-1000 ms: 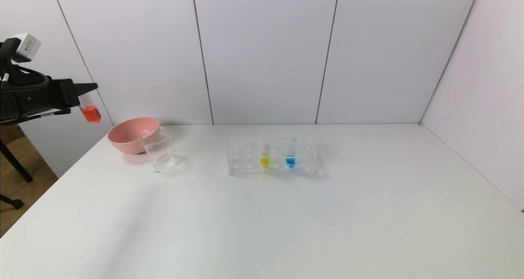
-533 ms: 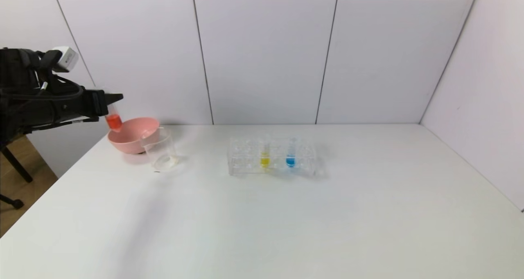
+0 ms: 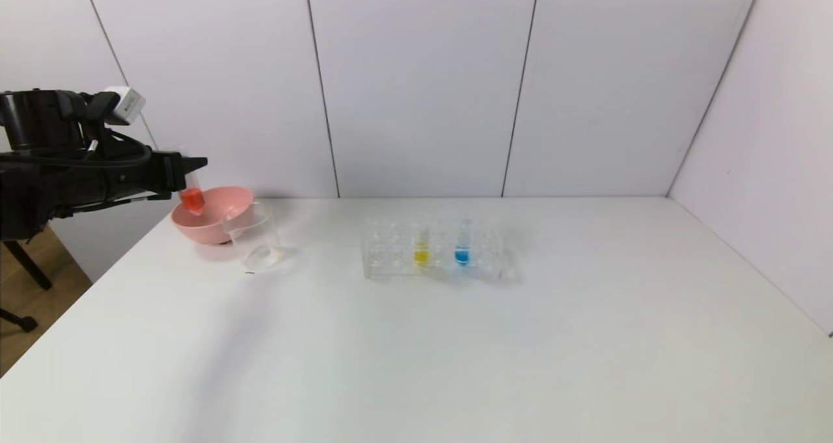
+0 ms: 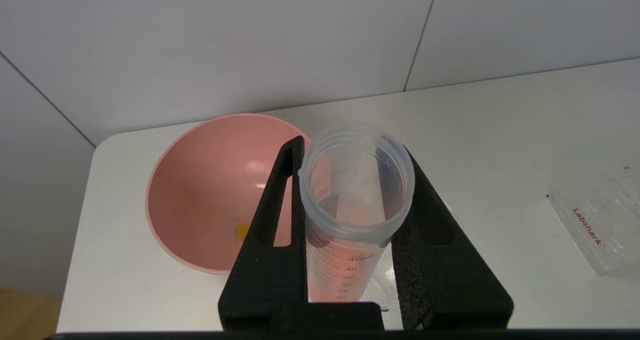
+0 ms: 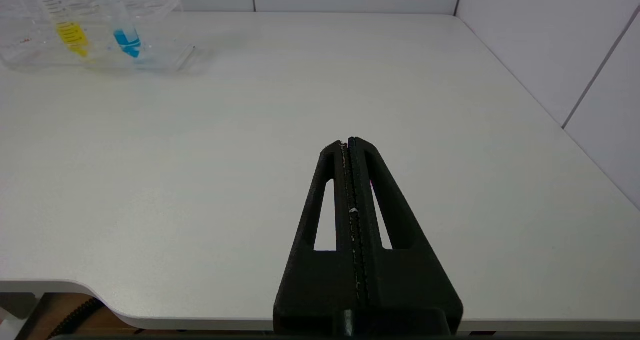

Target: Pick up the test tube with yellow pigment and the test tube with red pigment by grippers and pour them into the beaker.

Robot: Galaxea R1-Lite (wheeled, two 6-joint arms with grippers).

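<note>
Table (image 3: pixel 416 352): white top, white panelled walls behind and at 3 o'clock; wooden floor past its 9 o'clock edge.
Left gripper (image 3: pixel 192 164): at 10 o'clock, pinching the red test tube (image 3: pixel 192 199) above the pink bowl (image 3: pixel 211 225).
Beaker (image 3: pixel 257 241): just beside the bowl.
Yellow test tube (image 3: pixel 421 248): upright in rack (image 3: pixel 390 257), beside blue tube (image 3: pixel 462 248).
Right gripper (image 5: pixel 350 145): fingers pressed together, low over the table's near edge around 5 o'clock.
Hard to see: beaker and rack outlines.
</note>
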